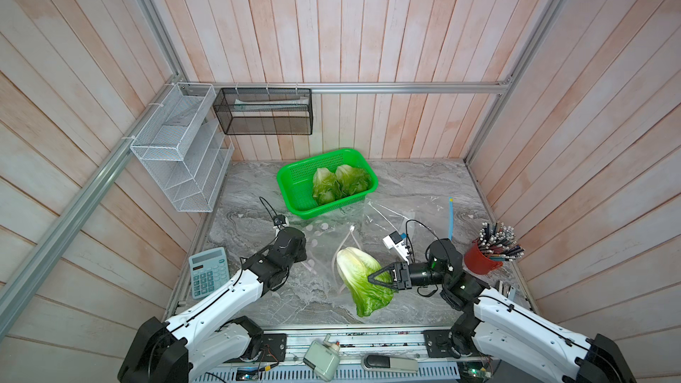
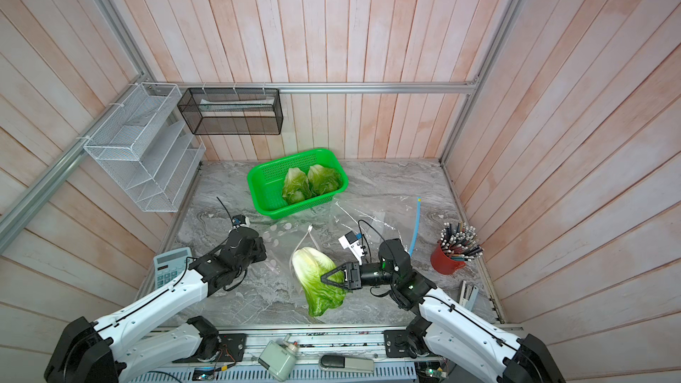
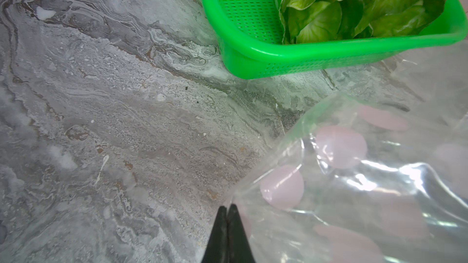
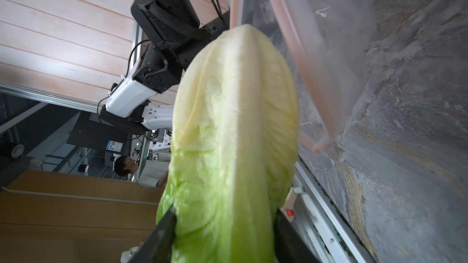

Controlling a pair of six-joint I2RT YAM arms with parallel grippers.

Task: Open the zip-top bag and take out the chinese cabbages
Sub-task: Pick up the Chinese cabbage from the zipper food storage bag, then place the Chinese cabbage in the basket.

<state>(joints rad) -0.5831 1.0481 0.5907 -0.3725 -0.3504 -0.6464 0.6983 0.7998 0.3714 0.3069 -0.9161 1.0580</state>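
Gripping noted on the right claw [image 1: 370,278]: I see its two black fingers [image 4: 164,234] clamped on either side of the leafy green half of one cabbage [image 1: 359,270], at lower centre in both top views. The cabbage lies lengthwise, with its whitish base pointing up-frame and its green tip toward the bottom edge. In the right wrist view the base tip meets the pink zip strip [image 4: 304,72] of the bag [image 1: 320,252]. I cannot tell whether that tip sits inside the mouth.

Left claw [image 3: 228,213]: clenched, with the fingers pressed together and pinching the edge of the same clear, pink-dotted bag. It is left of centre in the top views. The bag is held up off the grey marbled table [image 1: 258,222] between the two claws.

Further out, a second cabbage [image 1: 324,184] and a third cabbage [image 1: 352,178] lie side by side in the green basket [image 1: 300,193], up-frame of the bag. Another clear bag with a blue strip [image 1: 405,211] lies right of the basket. A calculator [image 1: 208,270] sits at the table's left edge, and a red cup of pens [image 1: 482,257] at its right edge.
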